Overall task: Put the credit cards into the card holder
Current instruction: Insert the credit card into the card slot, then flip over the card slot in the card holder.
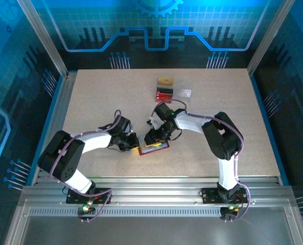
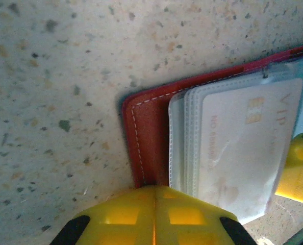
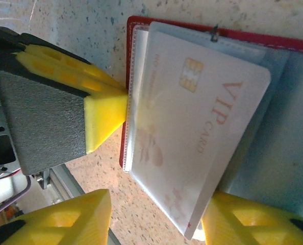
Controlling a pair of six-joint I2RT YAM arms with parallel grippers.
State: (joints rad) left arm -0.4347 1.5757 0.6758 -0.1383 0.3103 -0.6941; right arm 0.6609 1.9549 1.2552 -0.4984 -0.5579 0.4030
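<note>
The card holder (image 1: pixel 154 148) lies open on the table, a dark red wallet (image 2: pixel 146 138) with clear sleeves inside. A whitish credit card (image 3: pixel 202 127) marked VIP sits partly in a sleeve, its near corner sticking out past the sleeve's edge. My left gripper (image 2: pixel 154 196) is shut, and its joined yellow tips rest on the wallet's red edge (image 3: pixel 125 153). My right gripper (image 3: pixel 156 217) is open around the card's protruding end. Its right finger (image 3: pixel 253 222) is close to or touching the card's corner, and the other finger stands well apart from the card.
At the back of the table stand a small tan block (image 1: pixel 165 80), dark red ribbed pieces (image 1: pixel 164 94) and a clear plastic box (image 1: pixel 183 93). A metal rail (image 1: pixel 151 186) runs along the near edge, in front of both grippers.
</note>
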